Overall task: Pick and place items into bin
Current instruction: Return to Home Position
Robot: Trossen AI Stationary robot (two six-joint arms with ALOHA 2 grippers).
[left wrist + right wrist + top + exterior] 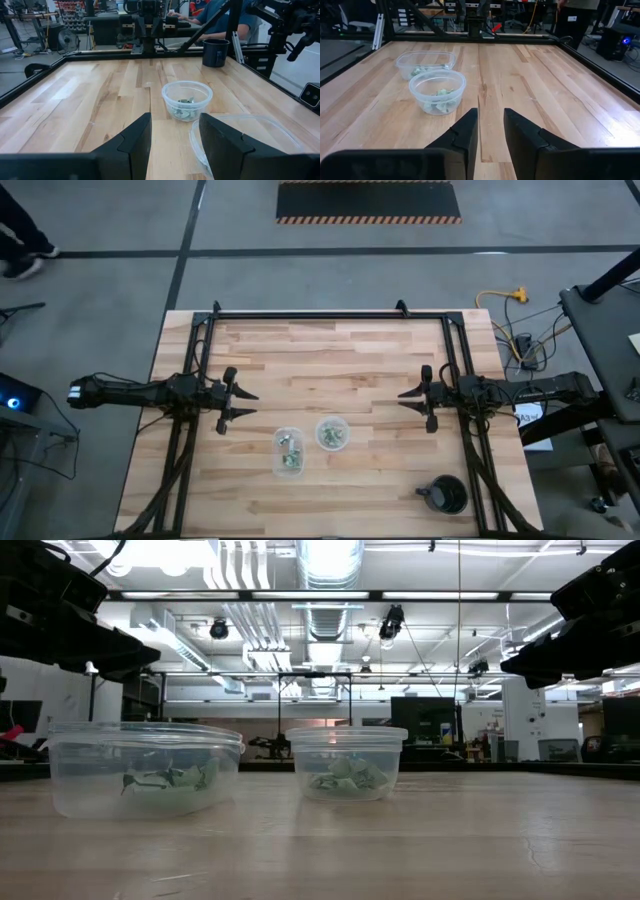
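Green items [331, 435] are lying in the bins [332, 418]; left gripper [250, 404] and right gripper [403, 400] are flanking these, fingers part open, seemingly finished.

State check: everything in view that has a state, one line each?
Left gripper: fingers open, empty, above the table.
Right gripper: fingers open, empty, above the table.
Left clear bin: upright, no lid, holds packets.
Right clear bin: upright, no lid, holds packets.
Black mug: upright, apart from both bins.
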